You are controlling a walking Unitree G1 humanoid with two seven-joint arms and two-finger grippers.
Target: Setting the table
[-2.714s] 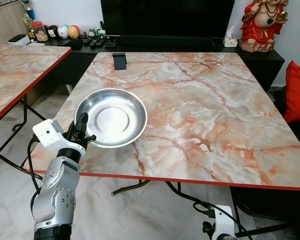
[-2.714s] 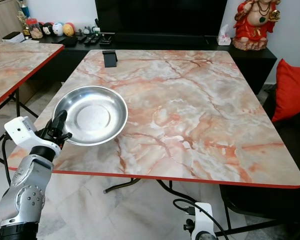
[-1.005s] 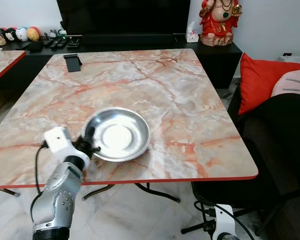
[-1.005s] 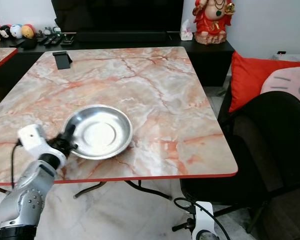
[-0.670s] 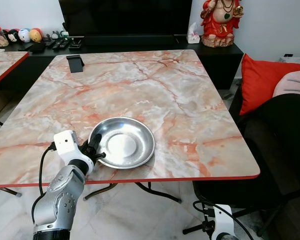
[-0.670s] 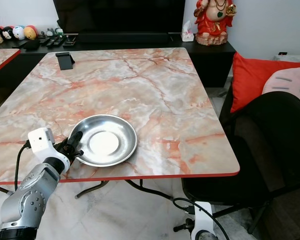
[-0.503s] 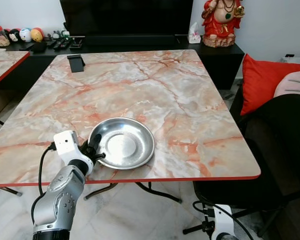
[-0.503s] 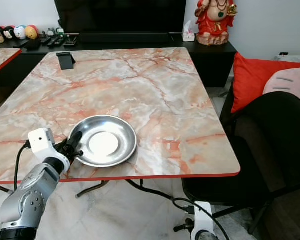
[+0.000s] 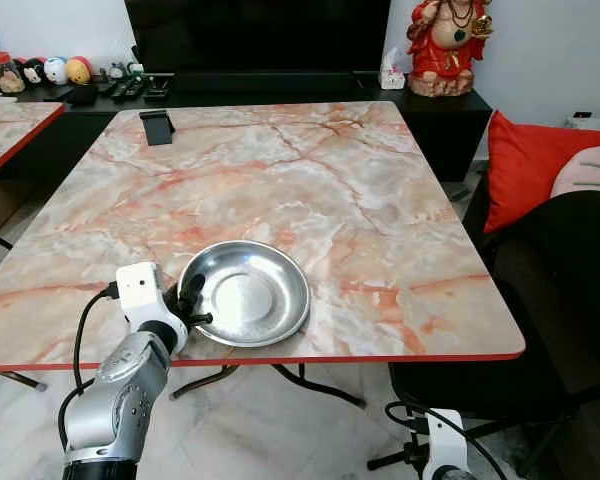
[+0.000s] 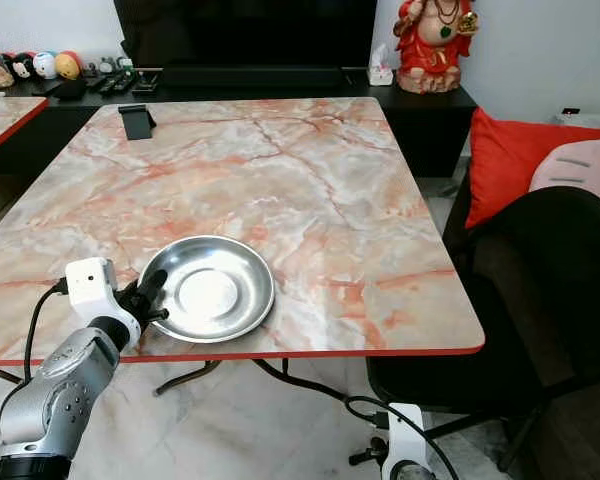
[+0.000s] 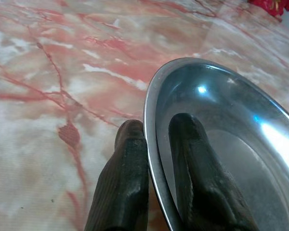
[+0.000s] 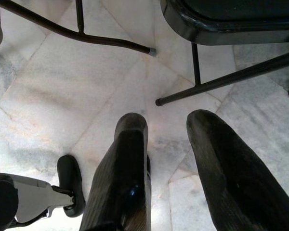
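Silver bowl (image 9: 245,293) on a pink-veined marble table (image 9: 310,180) edged red, black pincer (image 11: 154,139) fingers seemingly ribbed.

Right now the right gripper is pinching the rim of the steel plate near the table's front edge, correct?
Not quite: it is the left gripper that pinches the rim of the steel plate, as the left wrist view shows. The plate does sit near the table's front edge.
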